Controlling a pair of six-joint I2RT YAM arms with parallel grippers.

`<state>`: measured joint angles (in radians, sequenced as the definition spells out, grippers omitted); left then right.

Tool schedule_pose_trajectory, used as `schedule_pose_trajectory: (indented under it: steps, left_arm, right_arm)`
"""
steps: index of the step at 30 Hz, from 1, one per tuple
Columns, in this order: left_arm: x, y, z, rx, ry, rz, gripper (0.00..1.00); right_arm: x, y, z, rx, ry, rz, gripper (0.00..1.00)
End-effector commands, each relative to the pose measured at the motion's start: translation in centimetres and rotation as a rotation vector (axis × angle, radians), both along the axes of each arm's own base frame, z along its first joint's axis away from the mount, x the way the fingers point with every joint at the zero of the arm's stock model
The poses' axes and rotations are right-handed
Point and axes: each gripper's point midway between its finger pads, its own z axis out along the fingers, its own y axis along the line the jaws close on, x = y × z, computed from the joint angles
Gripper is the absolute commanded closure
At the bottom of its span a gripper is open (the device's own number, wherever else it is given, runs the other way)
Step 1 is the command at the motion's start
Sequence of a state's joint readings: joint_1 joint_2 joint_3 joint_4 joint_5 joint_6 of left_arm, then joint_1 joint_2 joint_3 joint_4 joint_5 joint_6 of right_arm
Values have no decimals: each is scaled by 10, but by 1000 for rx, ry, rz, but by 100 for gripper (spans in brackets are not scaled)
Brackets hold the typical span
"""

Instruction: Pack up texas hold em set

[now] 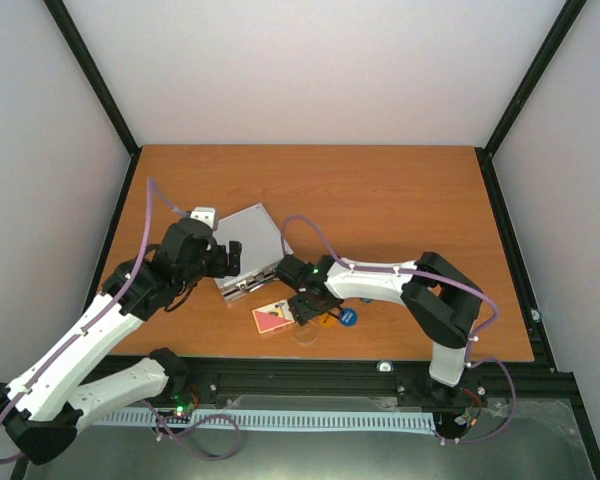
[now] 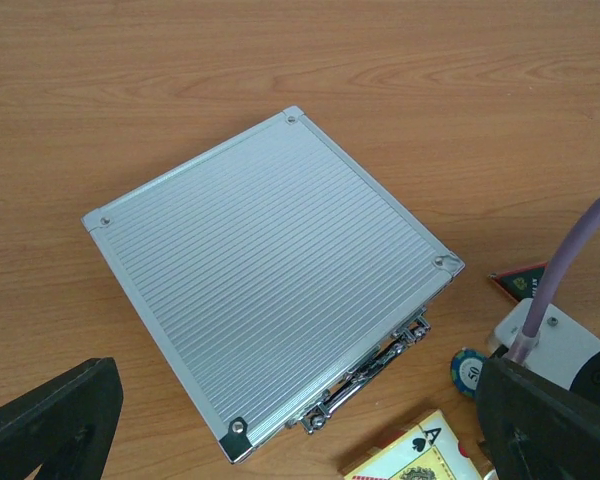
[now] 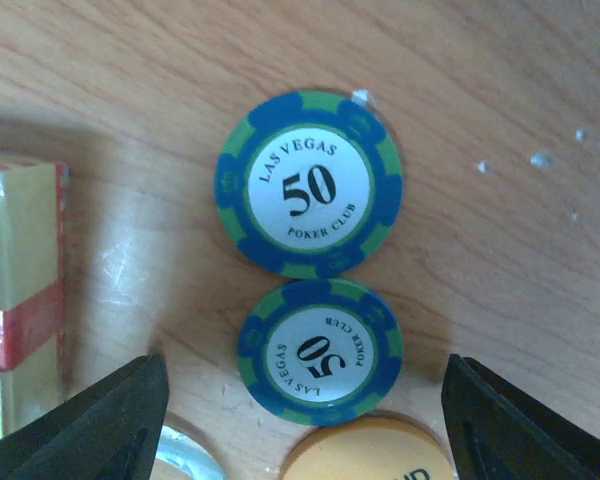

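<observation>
Case (image 2: 270, 280): shut, centre frame; rigid ribbed metal, likely weighty; grip by edges.
Chips (image 3: 308, 185): two, flat, centre frame; thin, slick; pinch across rim.
Left gripper (image 2: 300, 425): wide, empty.
Right gripper (image 3: 302, 385): wide, empty.

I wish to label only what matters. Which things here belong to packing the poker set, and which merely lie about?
Belong to the job: closed silver case; upper 50 chip; lower 50 chip; orange disc; clear disc; card deck; triangle piece.

Only lying about: white specks on the table; purple cable, fixed to the rig.
</observation>
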<state>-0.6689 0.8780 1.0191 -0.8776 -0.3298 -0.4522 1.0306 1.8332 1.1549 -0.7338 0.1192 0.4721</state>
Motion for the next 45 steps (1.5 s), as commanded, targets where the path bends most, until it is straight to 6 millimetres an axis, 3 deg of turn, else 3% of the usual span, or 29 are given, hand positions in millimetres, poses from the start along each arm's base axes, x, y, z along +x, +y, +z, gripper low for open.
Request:
schedule_pose_trajectory:
  steps: [1,6,9,13,16,18,22,27,33,35,39,45]
  left_arm:
    - [3,0,0,-8,-4,18,0]
    - [5,-3,-2,-10,1,17,0]
    - [6,-4,-4,-6,8,17,0]
    - [7,-5,-4,-7,10,16,0]
    - [6,-3,-3,-4,7,19,0]
    - [6,-3,-2,-7,6,19,0]
    - [4,-2,-3,-9,7,21,0]
    - [3,-1,-3,-14,5,24,0]
    - [0,2,0,-21,-4,28,0]
    - [-1,3,0,-21,-3,30,0]
    - [-4,6,-2,-24,-2,35,0]
    - [-4,4,0,-37,-3,30,0]
  right_arm:
    - [4,-7,3,46,8,-18,23]
    - [12,-9,5,47,-12,2,26]
    - [11,-8,1,42,-2,6,33]
    - [8,-6,-1,51,16,12,34]
    - [6,-5,0,61,26,7,46]
    - [6,-7,2,60,22,-1,47]
    - [6,-11,5,56,15,-11,60]
    - [12,-13,9,35,-15,-19,70]
    - [21,-11,19,28,-52,-23,70]
    - [21,-9,22,38,-53,-24,57]
    - [22,-5,32,75,-62,-22,41]
    - [27,7,29,69,-52,-1,39]
